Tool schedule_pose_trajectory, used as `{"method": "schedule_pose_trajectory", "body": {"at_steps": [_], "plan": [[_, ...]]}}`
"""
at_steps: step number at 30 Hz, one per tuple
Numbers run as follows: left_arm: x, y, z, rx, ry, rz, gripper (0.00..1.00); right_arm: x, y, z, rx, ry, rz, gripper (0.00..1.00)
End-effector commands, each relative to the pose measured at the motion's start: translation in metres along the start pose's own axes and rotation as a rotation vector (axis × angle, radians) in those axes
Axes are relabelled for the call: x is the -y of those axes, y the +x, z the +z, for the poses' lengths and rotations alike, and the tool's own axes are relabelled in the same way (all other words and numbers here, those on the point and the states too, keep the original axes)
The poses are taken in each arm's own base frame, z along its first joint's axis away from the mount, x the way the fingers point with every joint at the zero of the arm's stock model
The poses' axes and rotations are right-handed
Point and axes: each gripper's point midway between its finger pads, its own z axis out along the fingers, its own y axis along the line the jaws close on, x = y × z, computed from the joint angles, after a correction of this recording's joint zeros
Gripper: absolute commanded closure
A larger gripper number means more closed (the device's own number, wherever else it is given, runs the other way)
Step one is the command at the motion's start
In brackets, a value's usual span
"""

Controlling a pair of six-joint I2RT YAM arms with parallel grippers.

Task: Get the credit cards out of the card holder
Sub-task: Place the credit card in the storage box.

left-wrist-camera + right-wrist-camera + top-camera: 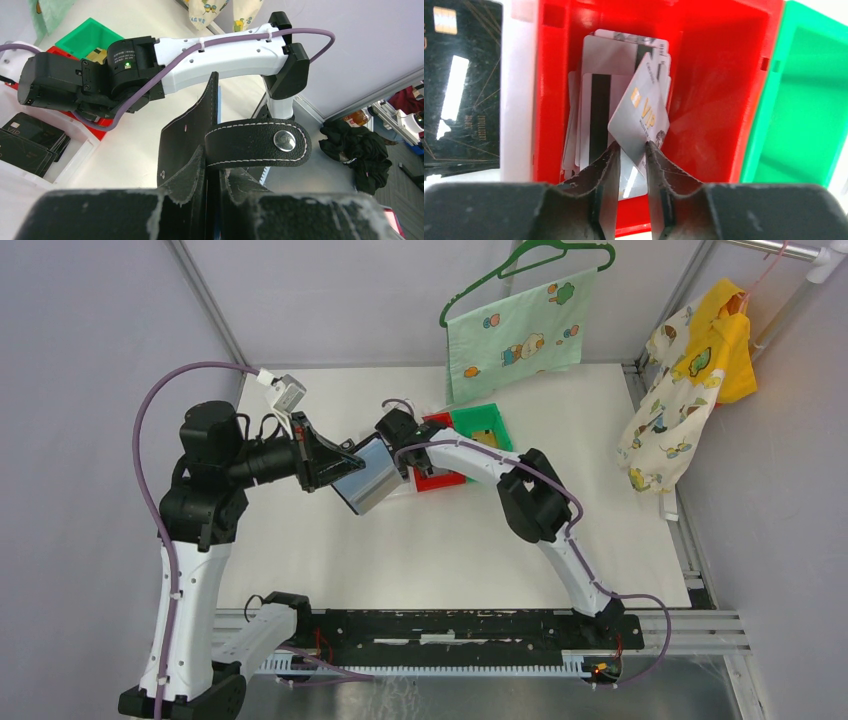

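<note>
- The left gripper (212, 205) is pinching the holder (190, 145) by its lower edge. Its jaws are pressing on the black leather and holding it up above the table (450, 550).
- The holder is hanging open, with its grey-blue lining showing in the top view. Its snap tab (260, 142) is sticking out sideways.
- The right gripper (631, 150) is hovering over the red bin (719, 75), with its jaws standing slightly apart.
- A whitish VIP card (639, 112) is lying tilted just past the fingertips, facing the wrist camera. Its lower corner is sitting in the gap, and I cannot tell whether the pads are touching it.
- More whitish cards (606, 60) are lying piled in the red bin under it.
- The green bin (809, 100) is sitting right beside the red one. A clear bin (518, 100) holding black cards (459, 85) is sitting on the other side.
</note>
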Motion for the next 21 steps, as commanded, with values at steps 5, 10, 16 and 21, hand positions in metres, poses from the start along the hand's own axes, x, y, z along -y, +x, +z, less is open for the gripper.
{"method": "schedule_pose_trajectory", "body": {"at_steps": [5,10,16,21], "plan": [[0.015,-0.014,-0.007,0.043,0.035,0.118,0.98,0.000,-0.031,-0.015,0.077,-0.061,0.142,0.42],[0.010,-0.013,-0.003,0.033,0.035,0.099,0.98,0.008,-0.050,-0.046,0.137,-0.160,0.200,0.34],[0.008,-0.015,-0.002,0.042,0.034,0.083,0.98,0.019,-0.079,-0.105,0.261,-0.349,0.270,0.27],[0.009,-0.007,-0.001,0.020,0.051,0.069,0.98,0.037,-0.106,-0.171,0.434,-0.629,0.272,0.20]]}}
